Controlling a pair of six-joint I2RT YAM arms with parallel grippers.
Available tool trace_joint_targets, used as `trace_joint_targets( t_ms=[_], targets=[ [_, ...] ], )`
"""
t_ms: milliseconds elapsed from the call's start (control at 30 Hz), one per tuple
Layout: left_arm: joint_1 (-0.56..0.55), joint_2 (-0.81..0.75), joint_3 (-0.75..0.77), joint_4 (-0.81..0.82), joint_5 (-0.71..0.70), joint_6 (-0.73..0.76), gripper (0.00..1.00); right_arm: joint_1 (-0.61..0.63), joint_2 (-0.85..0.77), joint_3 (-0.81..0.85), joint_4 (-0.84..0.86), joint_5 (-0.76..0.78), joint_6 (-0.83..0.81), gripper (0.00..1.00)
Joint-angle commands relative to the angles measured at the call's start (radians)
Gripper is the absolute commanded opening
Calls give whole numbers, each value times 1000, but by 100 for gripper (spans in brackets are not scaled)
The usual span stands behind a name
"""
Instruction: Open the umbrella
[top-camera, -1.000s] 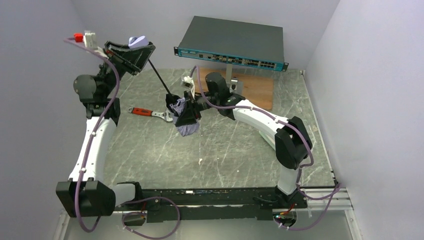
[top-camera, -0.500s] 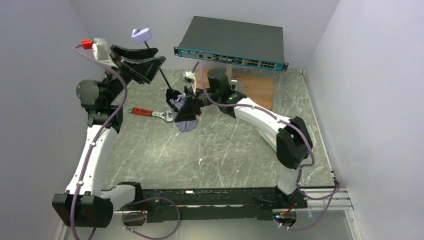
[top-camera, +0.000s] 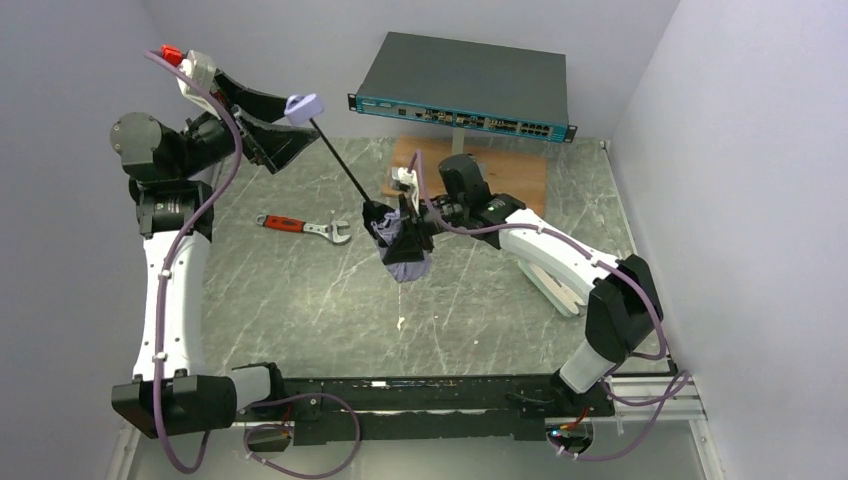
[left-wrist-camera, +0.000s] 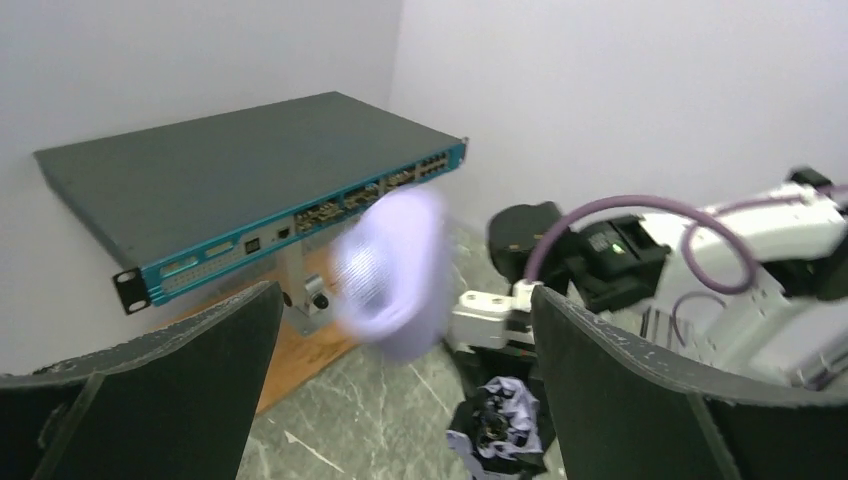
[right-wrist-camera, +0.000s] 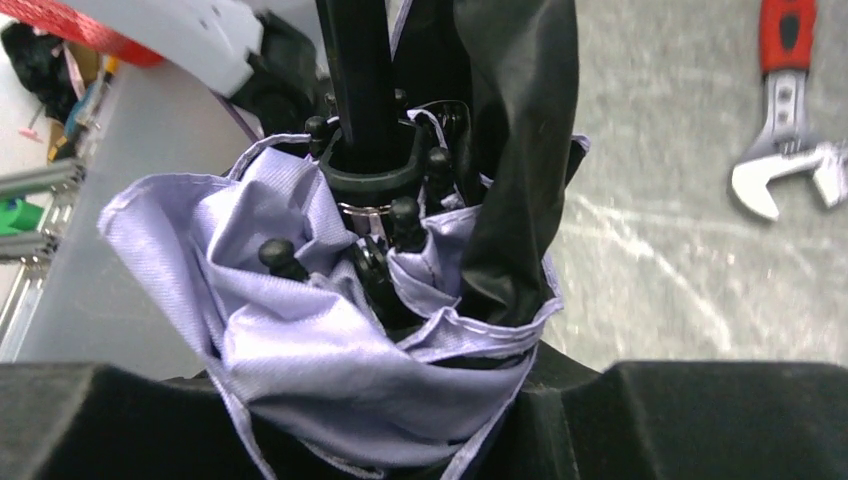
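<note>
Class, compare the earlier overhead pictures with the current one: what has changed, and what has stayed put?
The left gripper opened and let go of the handle. The right gripper, still clamped on the umbrella at its folded canopy, carried it rightward, handle and all. The wrench and network switch stayed put.

Bare white-walled corner
Plain walls (top-camera: 720, 150) enclose a grey-green veined counter (top-camera: 440, 300); a network switch (top-camera: 465, 75) sits at twelve o'clock.
</note>
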Motion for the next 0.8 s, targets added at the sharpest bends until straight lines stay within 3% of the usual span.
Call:
trace_joint_targets(
  t_ms=[0, 133, 267, 333, 467, 600, 700, 767],
  targets=[
    [7, -40, 91, -210, 194, 176, 100, -30, -8, -13, -192, 18, -226, 0],
    [9, -49, 110, -483, 187, 367, 100, -34, -48, -42, -321, 35, -400, 0],
    [10, -35, 100, -567, 192, 404, 99, -35, -106, -75, -425, 54, -558, 0],
    [10, -26, 104, -641, 207, 465, 94, -36, -116, -70, -515, 82, -669, 0],
    [7, 3, 156, -941, 250, 720, 78, -36, -120, -39, -683, 140, -831, 0],
    [2, 40, 230, -1444, 240, 1152, 81, -39, -127, -28, -820, 212, -940, 0],
    [2, 33, 189, -1570, 233, 1284, 85, -41, -112, -43, -882, 260, -976, 0],
    [4, 6, 131, -1530, 237, 1255, 86, -44, -104, -57, -899, 279, -989, 0]
  ],
)
